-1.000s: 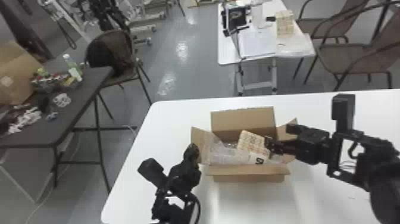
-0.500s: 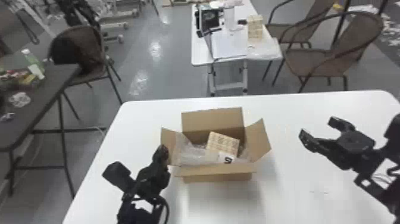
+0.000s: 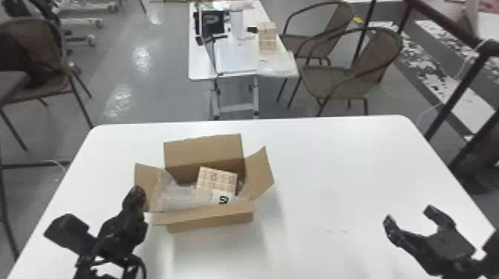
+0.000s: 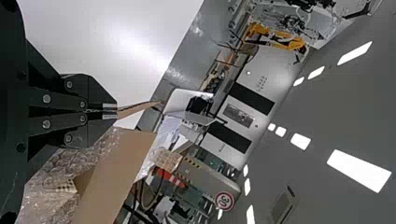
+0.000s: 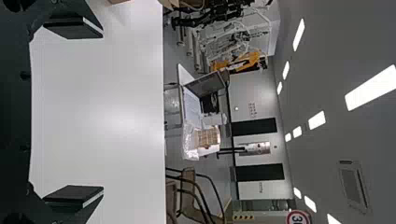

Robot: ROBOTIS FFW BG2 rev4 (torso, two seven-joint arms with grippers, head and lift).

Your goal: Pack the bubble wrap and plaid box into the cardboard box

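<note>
White table (image 3: 334, 163); left fingers (image 3: 137, 195) pinch cardboard box flap (image 4: 135, 108); right fingers (image 3: 392, 227) wide apart

White tabletop (image 3: 334, 167) offers passage right of the brown cardboard box (image 3: 211, 217); black left gripper (image 3: 139, 192) and raised flap (image 3: 148, 178) block its left.

A shiny grey floor (image 3: 148, 92) spreads beyond the broad white table (image 3: 345, 159). A smaller white folding table (image 3: 200, 66) stands past it, two brown woven armchairs (image 3: 377, 55) just beside (both with curved arms). Rectangular ceiling lights (image 5: 371, 87) glow in the right wrist view; the left shows a round red-rimmed sign (image 4: 225, 201).
</note>
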